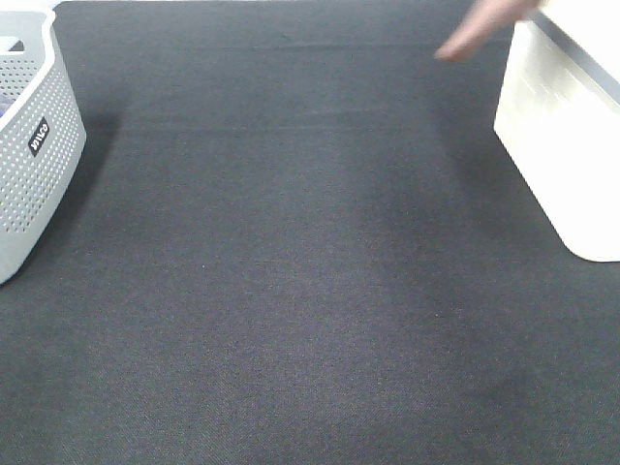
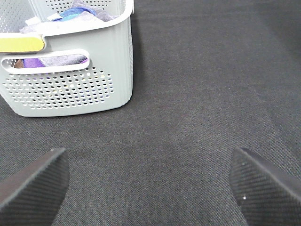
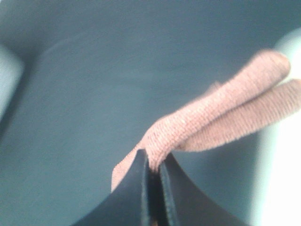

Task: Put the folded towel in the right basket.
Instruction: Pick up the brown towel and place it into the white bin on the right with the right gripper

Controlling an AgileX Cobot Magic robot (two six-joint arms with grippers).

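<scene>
The folded towel [image 3: 225,108], a pinkish-brown ribbed cloth, is held in the air by the right fingers [image 3: 134,193]. These dark fingers are pressed together on one end of it, with only a thin layer of cloth between them. Beyond the grip the towel splits into two thick folds that reach away from the fingers, over the dark surface [image 1: 291,291]. The wrist picture is soft, so finer detail of the cloth cannot be made out.

From the high camera the towel shows as a blurred strip slanting over the far right corner of the surface, just beside the upper far corner of the right basket [image 1: 567,145]. Whether it touches the rim cannot be told. That basket is white with smooth walls and stands at the right edge of the surface.

A grey perforated basket [image 1: 29,165] stands at the left edge, well apart from the white one. Blue and purple cloths [image 2: 77,12] lie inside it, and a yellow piece [image 2: 21,44] sits at its rim above the handle slot.

The left fingers [image 2: 33,186] are spread wide with nothing between them, above bare surface near the grey basket.
</scene>
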